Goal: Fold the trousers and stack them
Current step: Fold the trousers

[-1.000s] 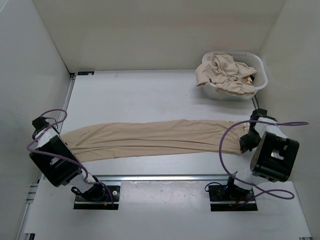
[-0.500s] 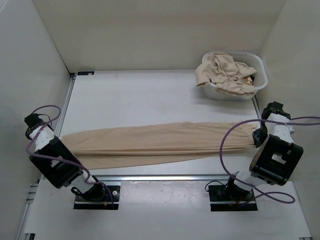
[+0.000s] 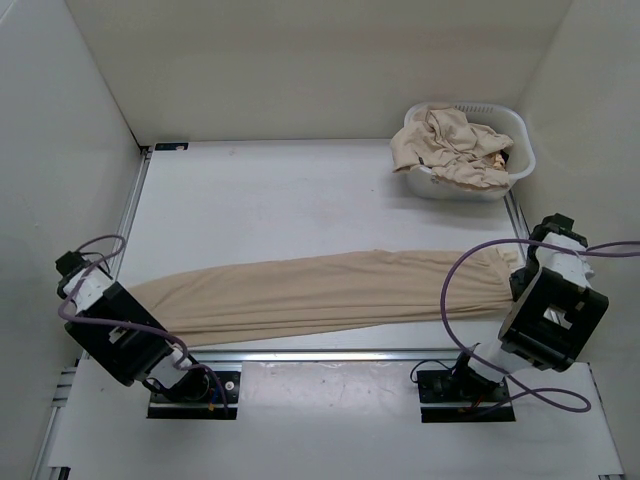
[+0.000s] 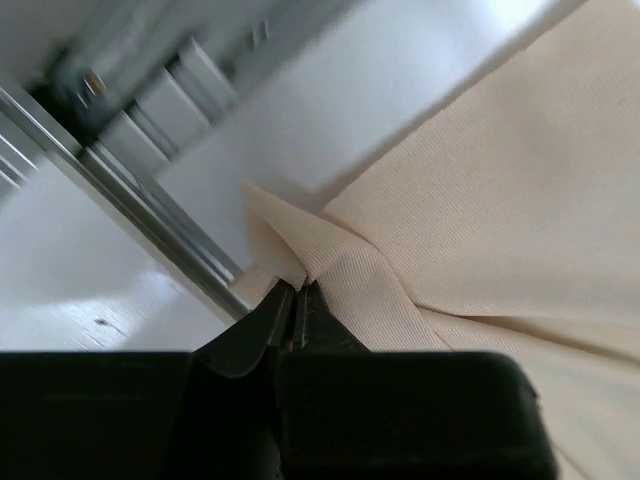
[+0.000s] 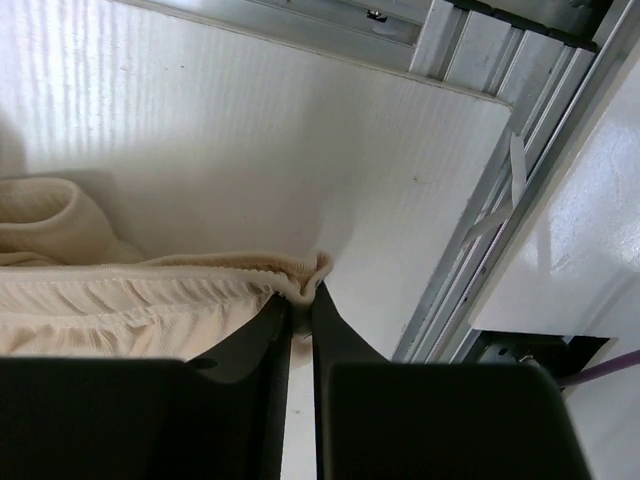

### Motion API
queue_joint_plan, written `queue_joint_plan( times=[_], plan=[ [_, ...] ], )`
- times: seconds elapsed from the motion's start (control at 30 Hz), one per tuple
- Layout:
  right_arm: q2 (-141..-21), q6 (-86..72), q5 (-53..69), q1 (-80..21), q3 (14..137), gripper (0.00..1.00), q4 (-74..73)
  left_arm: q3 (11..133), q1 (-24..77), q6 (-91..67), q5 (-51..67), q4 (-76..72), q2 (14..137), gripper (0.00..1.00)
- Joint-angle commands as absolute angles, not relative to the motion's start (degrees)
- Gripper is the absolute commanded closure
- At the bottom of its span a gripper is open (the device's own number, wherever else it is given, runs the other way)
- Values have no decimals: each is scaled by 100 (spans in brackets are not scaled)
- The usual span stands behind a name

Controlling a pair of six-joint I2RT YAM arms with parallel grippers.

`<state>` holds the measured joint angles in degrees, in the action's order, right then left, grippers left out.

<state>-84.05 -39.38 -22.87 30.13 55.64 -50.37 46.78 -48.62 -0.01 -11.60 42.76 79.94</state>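
One pair of beige trousers point(image 3: 320, 292) lies stretched out long across the near part of the table, from left to right. My left gripper point(image 4: 296, 291) is shut on the leg-end fabric point(image 4: 330, 262) at the table's left edge. My right gripper point(image 5: 300, 301) is shut on the gathered waistband point(image 5: 240, 272) at the right edge. In the top view the left gripper point(image 3: 118, 292) and right gripper point(image 3: 512, 278) sit at the two ends of the cloth. More beige trousers point(image 3: 450, 147) are heaped in the white basket point(image 3: 523, 140).
The laundry basket stands at the back right corner. Aluminium rails point(image 3: 330, 355) run along the near edge and both sides of the table. White walls point(image 3: 300, 60) enclose the back and sides.
The left gripper has drawn its end of the stretched trousers towards the near edge. The right gripper moved right.
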Motion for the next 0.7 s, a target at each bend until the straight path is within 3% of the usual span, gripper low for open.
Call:
queue_joint_plan(
  times=[0.0,0.1,0.13,0.17,0.23,0.47,0.67],
  plan=[
    [-8551,-3806,-2540,3094,5388,100,-4781,4272,-4939,0,-1336,4342,7813,86],
    [-8684,-3419,-2066,3094,5335,78,-4509,4078,-4939,0,-1441,4289,7928,78],
    [-8745,-3419,-2065,3094,5335,61,-4509,4009,-4939,0,-1511,4289,7989,71],
    [-8745,-3332,-2013,3094,5335,54,-4509,4008,-4939,0,-1512,4289,7989,60],
    [-8745,-3278,-2013,2954,5335,45,-4509,4008,-4939,0,-1564,4289,7989,48],
    [-8403,-3331,-2688,2199,5388,36,-4684,4534,-4992,0,-1828,4351,7989,35],
    [-8525,-3173,-3761,1503,5808,23,-4623,5378,-4940,0,-1565,4808,8051,35]
  ],
)
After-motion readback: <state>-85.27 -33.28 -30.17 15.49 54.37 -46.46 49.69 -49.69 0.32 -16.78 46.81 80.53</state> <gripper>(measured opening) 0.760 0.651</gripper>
